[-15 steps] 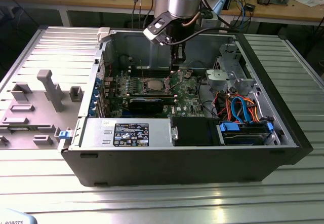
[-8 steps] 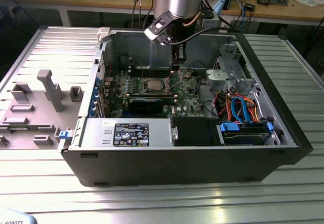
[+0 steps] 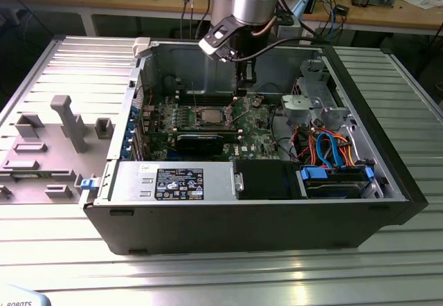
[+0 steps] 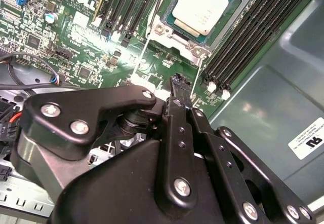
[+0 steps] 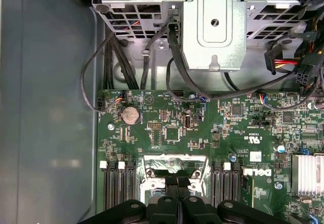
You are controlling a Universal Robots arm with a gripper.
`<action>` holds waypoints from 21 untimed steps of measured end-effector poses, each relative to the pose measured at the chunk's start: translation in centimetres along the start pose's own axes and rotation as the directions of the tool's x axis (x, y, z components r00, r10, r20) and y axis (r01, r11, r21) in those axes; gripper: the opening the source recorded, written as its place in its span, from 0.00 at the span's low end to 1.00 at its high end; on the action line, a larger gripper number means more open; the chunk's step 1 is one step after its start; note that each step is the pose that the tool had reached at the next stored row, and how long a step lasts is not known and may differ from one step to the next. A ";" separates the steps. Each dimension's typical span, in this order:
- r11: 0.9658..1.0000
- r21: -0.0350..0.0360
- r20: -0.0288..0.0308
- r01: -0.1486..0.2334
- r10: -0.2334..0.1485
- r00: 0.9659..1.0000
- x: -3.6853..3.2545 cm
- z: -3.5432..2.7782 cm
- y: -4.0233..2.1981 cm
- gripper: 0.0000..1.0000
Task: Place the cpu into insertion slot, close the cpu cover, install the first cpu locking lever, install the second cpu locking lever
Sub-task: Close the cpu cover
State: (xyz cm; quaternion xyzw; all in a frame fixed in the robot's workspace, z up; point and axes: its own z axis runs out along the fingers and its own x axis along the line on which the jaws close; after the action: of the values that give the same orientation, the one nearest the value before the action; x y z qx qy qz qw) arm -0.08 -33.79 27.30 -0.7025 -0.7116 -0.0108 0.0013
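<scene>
Hovering clenched and empty, the pincer (image 3: 243, 91) is standing at about two o'clock from the cpu (image 3: 210, 117) in the exterior view. The cpu is already lying in the insertion slot (image 4: 169, 16); whether the cpu cover (image 4: 177, 40) and levers are fastened, I cannot tell.

The cpu (image 4: 200, 6), a flat square chip with a dull silver-grey top, lies level inside the insertion slot (image 4: 177, 40), whose shiny metal rim borders it on the green board. In the exterior view the cpu (image 3: 210, 117) sits at about 11 o'clock, close to the centre. The cpu cover (image 5: 174, 161) shows as a thin shiny frame at the slot; whether it lies shut I cannot tell.
</scene>
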 end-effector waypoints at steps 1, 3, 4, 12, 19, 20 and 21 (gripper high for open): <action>1.000 0.000 0.000 0.000 0.000 1.000 0.00 0.00 0.06 0.11; 1.000 0.000 0.000 0.000 0.000 1.000 0.00 0.00 0.13 0.11; 1.000 0.000 0.000 0.000 0.000 1.000 0.00 0.00 0.16 0.11; 1.000 0.000 0.000 0.000 0.000 1.000 -0.01 0.00 0.44 0.11; 1.000 0.000 0.000 0.000 0.000 1.000 -0.01 0.00 0.55 0.11; 1.000 0.000 0.000 0.000 0.000 1.000 -0.01 0.01 0.58 0.11; 1.000 0.000 0.000 0.000 0.000 1.000 -0.01 0.01 0.61 0.11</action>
State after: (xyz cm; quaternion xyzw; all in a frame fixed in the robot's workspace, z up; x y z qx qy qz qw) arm 0.53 -33.79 27.30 -0.7025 -0.7116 -0.0108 0.0012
